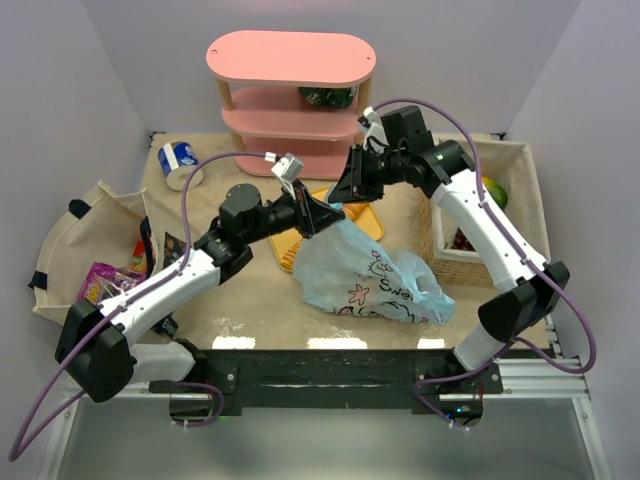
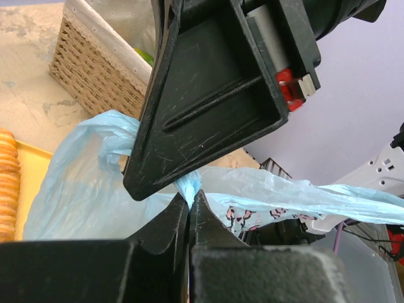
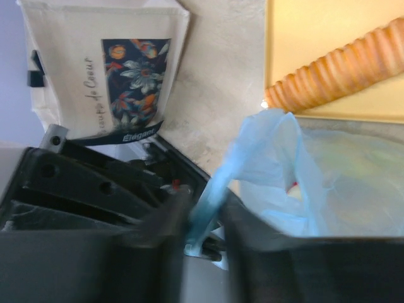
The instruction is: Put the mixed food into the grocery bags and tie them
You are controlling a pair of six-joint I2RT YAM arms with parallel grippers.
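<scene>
Currently, on the table, we see the light-blue grocery bag lying centre, its top lifted between both arms. The left gripper is clenched on a twisted handle; the right gripper brackets the other handle, and we cannot tell if it pinches. We'd worry the thin plastic slips or tears if the arms pull apart before that grip is firm.

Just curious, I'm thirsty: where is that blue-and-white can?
In the top view, the can sits far back on the left, just left of the pink shelf, beyond the cream tote bag.
</scene>
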